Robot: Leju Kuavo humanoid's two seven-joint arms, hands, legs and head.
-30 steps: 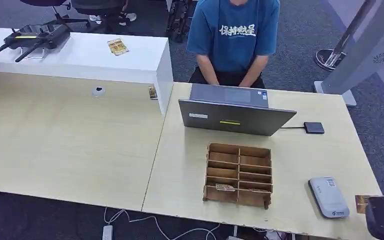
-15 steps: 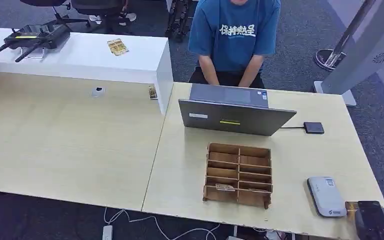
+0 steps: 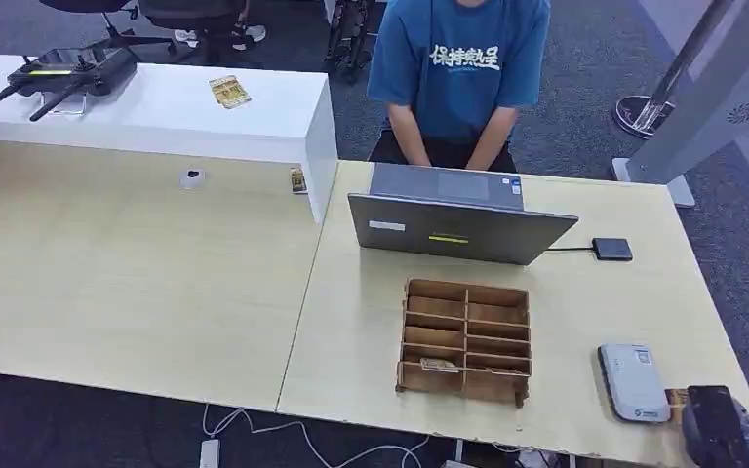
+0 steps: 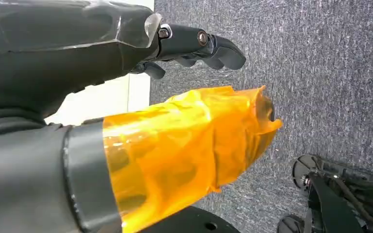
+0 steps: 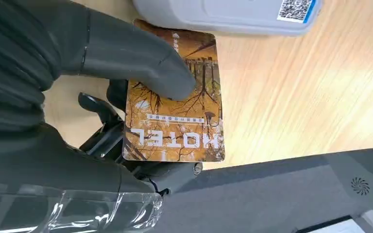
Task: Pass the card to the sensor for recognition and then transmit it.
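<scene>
My right hand [image 3: 712,427] sits at the table's front right corner and pinches an orange hotel card [image 5: 177,111] between thumb and fingers. The card [image 3: 676,402] nearly touches the near edge of the grey-white card sensor [image 3: 633,381] beside it; the sensor's casing [image 5: 233,14] lies just past the card's far end. My left hand [image 4: 194,43] hangs over grey carpet with its fingers apart and nothing in it; an orange wrap covers its thumb. A person in a blue shirt [image 3: 458,68] sits behind the open laptop [image 3: 460,222].
A wooden compartment box [image 3: 465,339] stands mid-table left of the sensor, with a small item in one front slot. A black adapter [image 3: 611,249] lies right of the laptop. A white counter [image 3: 156,102] at back left carries a controller and a card.
My right hand has carried the card leftward along the table's front edge, from clear of the sensor to right beside it. The sensor has been pushed slightly left; the person and the other table objects have not moved.
</scene>
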